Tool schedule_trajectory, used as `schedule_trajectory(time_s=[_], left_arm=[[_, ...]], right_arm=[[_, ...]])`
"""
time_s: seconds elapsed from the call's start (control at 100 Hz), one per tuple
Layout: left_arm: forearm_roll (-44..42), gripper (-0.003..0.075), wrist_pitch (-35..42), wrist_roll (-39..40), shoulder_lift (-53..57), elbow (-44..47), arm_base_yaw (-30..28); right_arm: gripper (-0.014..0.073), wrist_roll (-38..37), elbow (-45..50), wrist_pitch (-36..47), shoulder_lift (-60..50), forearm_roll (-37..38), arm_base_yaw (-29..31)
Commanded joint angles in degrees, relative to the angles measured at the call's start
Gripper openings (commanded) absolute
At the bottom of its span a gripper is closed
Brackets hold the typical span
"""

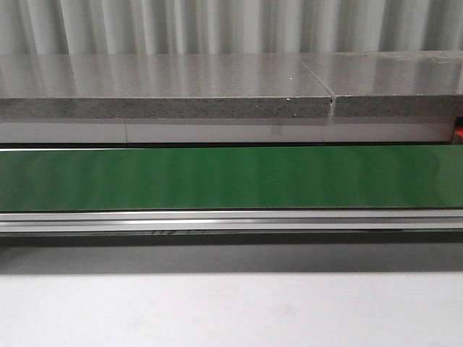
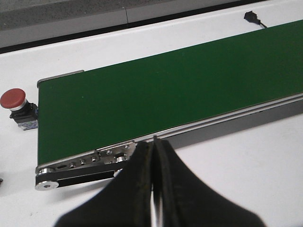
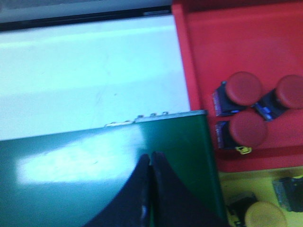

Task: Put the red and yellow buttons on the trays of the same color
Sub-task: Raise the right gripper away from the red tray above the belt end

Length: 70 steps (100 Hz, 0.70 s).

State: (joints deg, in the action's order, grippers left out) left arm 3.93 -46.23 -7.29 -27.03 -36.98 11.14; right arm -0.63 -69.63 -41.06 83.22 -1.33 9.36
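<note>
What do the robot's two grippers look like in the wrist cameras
Both the left gripper and the right gripper have matte black fingers, broad at the base and tapering to narrow tips. No cables, markings or labels show on them. The arms themselves are out of view.

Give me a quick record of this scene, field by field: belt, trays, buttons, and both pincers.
belt: green conveyor belt, nothing on it
red tray: three red buttons inside, by the belt's end
yellow tray: at least one yellow button, partly cut off
stray button: red-capped button on the white table, off the belt's other end
left pincer: shut, empty
right pincer: shut, empty
</note>
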Motion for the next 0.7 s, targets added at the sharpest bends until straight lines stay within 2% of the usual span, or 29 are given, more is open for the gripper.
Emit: schedule_trajectory(time_s=[0.0,0.39,0.69], left_arm=[[0.9,-0.002,3.64,0.05,-0.34,-1.65,0.53],[0.9,-0.002,3.64,0.05,-0.34,-1.65,0.53],[0.9,-0.002,3.64,0.05,-0.34,-1.65,0.53]], right_arm=[[-0.0079,0.63,0.7,1.98,-4.22,0.47,-2.79],[-0.0079,0.63,10.75,3.48,-15.7,-0.52,-15.45],[-0.0079,0.63,18.97,6.69,-27.75,-0.52,-19.63]])
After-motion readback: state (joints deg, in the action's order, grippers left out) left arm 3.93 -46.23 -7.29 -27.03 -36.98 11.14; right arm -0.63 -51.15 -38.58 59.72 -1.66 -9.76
